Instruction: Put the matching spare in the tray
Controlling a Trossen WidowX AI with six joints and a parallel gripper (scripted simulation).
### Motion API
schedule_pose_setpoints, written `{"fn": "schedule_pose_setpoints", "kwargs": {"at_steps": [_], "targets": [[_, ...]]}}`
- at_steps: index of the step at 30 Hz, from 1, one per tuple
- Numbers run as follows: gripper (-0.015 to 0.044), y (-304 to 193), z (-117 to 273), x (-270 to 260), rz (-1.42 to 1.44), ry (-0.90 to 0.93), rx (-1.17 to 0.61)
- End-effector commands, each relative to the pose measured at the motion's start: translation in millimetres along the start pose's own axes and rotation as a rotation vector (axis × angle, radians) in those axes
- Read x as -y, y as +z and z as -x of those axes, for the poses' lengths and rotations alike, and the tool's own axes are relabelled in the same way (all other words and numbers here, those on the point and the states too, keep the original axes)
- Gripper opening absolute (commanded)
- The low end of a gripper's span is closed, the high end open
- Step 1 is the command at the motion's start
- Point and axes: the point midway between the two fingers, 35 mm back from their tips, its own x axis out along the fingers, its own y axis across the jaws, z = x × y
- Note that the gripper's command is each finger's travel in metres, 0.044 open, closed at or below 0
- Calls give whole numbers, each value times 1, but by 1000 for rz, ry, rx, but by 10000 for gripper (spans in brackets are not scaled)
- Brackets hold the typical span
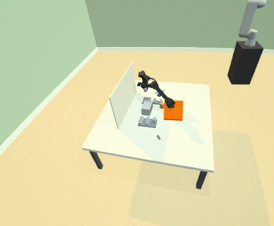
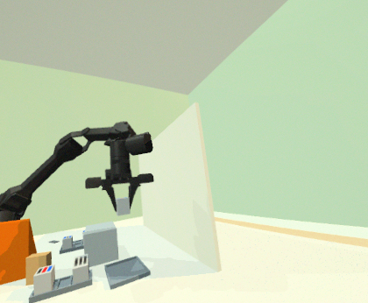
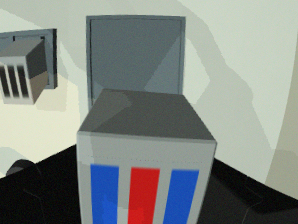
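Observation:
My gripper [image 1: 145,89] [image 2: 123,210] is shut on a pale grey block [image 2: 123,204] [image 3: 145,150], held upright in the air. The wrist view shows blue, red and blue stripes on the block's near face. The dark grey tray [image 1: 146,98] [image 2: 127,272] [image 3: 135,50] is empty; it lies below and beyond the held block in the wrist view. A rack [image 2: 63,282] [image 3: 52,60] beside the tray bears two blocks, one black-striped [image 2: 81,268] [image 3: 15,80], one with red and blue stripes [image 2: 44,279]. Another rack [image 1: 153,125] bears several striped blocks. I cannot tell which unit is the mounted one; no code is readable.
A grey box [image 1: 147,108] [image 2: 101,243] stands between the tray and the fuller rack. A tall pale panel [image 1: 122,98] [image 2: 175,188] stands beside them. A tan block [image 1: 162,106] [image 2: 38,266] and an orange box [image 1: 173,112] [image 2: 4,250] are near the arm's base.

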Motion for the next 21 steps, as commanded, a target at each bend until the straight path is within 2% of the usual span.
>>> {"fn": "schedule_pose_setpoints", "kwargs": {"at_steps": [1, 21], "targets": [[0, -2, -6, 0, -2, 3, 2], [0, -3, -28, 3, -2, 2, 1]]}}
